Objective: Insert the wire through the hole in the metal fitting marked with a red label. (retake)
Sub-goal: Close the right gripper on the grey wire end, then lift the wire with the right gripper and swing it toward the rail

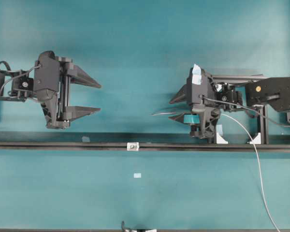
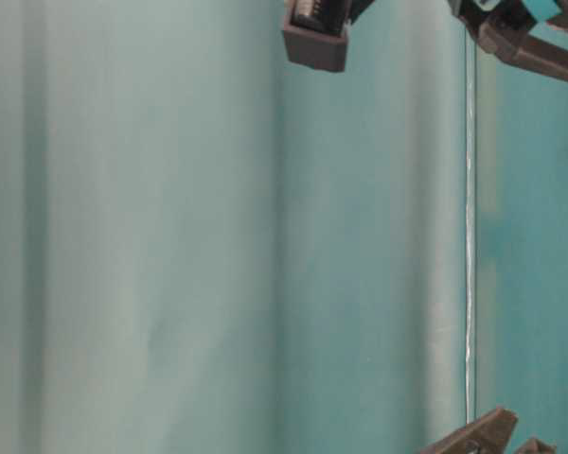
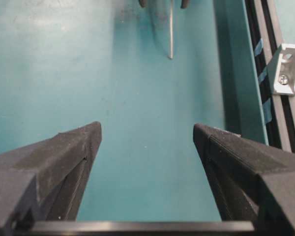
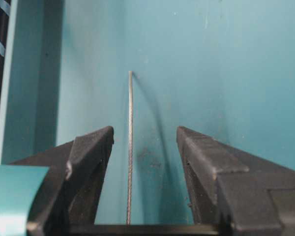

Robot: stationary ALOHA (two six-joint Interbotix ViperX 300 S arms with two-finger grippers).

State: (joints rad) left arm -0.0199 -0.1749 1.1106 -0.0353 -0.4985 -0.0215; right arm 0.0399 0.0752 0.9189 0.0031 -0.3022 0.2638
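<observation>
The wire (image 1: 255, 159) is a thin pale strand that curves up from the lower right and runs between my right gripper's (image 1: 169, 109) fingers. Its tip (image 1: 152, 114) sticks out a short way to the left. In the right wrist view the wire (image 4: 130, 147) lies between the open jaws, nearer the left finger (image 4: 91, 152), touching neither. The metal fitting (image 1: 132, 146) sits on the black rail (image 1: 63, 144), its dark hole in the middle. It also shows in the left wrist view (image 3: 285, 69). My left gripper (image 1: 100, 98) is open and empty, above the rail, left of the fitting.
Two white clamp blocks (image 1: 221, 138) stand on the rail under the right arm. A pale tape patch (image 1: 137, 175) lies on the teal table below the fitting. Blue tape marks (image 3: 263, 76) sit on the rail. The wire tip (image 3: 171, 34) points toward the left gripper.
</observation>
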